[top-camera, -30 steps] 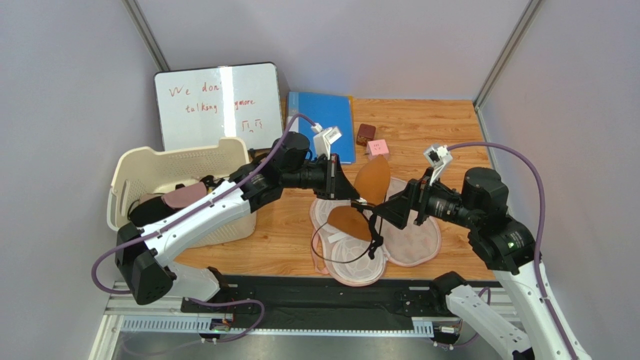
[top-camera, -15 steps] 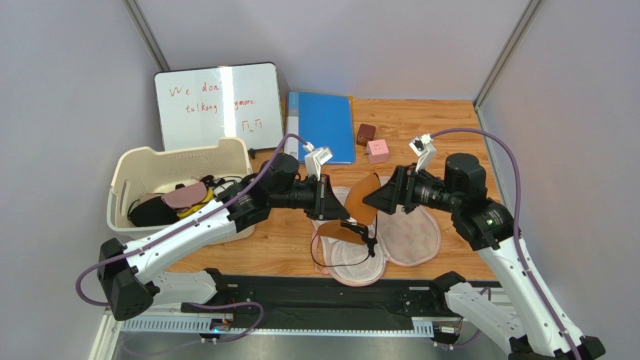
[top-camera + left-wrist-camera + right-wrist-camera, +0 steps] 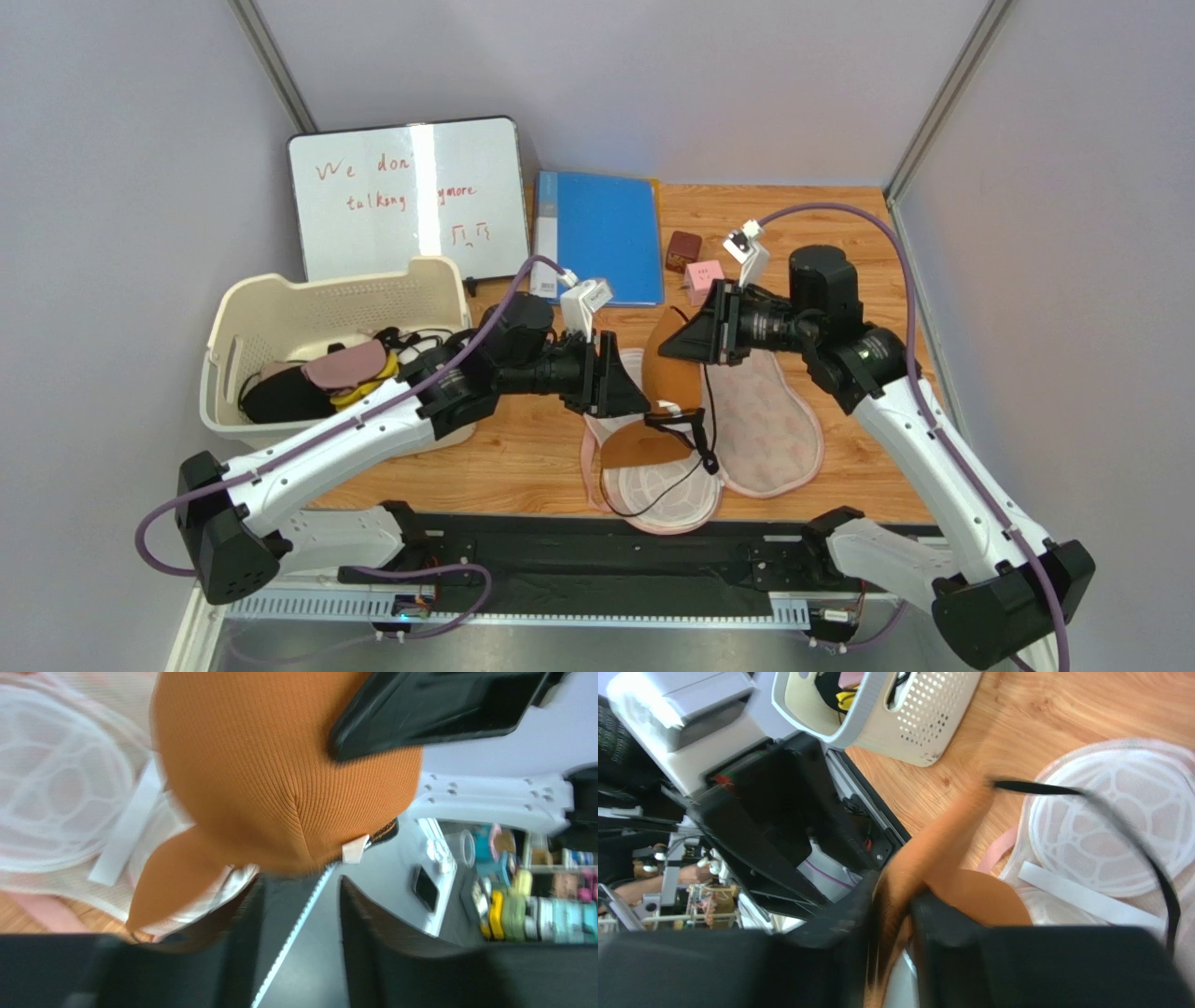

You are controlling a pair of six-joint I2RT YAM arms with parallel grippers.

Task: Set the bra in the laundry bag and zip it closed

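The laundry bag [image 3: 769, 427] lies opened flat on the wooden table, white mesh facing up [image 3: 1116, 829]. The orange-brown bra [image 3: 679, 367] has one cup held upright above the bag, while the other cup [image 3: 638, 445] hangs in the air above the bag's left half. Black straps [image 3: 1088, 801] trail over the mesh. My right gripper [image 3: 673, 350] is shut on the upright cup's edge, and orange fabric is pinched between its fingers [image 3: 892, 910]. My left gripper [image 3: 634, 399] sits just left of the bra and stands open [image 3: 298, 903] with nothing between its fingers; the cup [image 3: 281, 777] hangs right beyond them.
A cream plastic basket [image 3: 281, 315] with pink, yellow and black garments stands at the left. At the back stand a whiteboard [image 3: 407, 189] and a blue folder [image 3: 603, 231], with a small brown box [image 3: 683, 249] and a pink block [image 3: 706, 275] near them.
My left gripper has opened and let go of the bra. My right gripper has closed on the upright cup and shifted left and toward the back, while the left arm drew back to the left.
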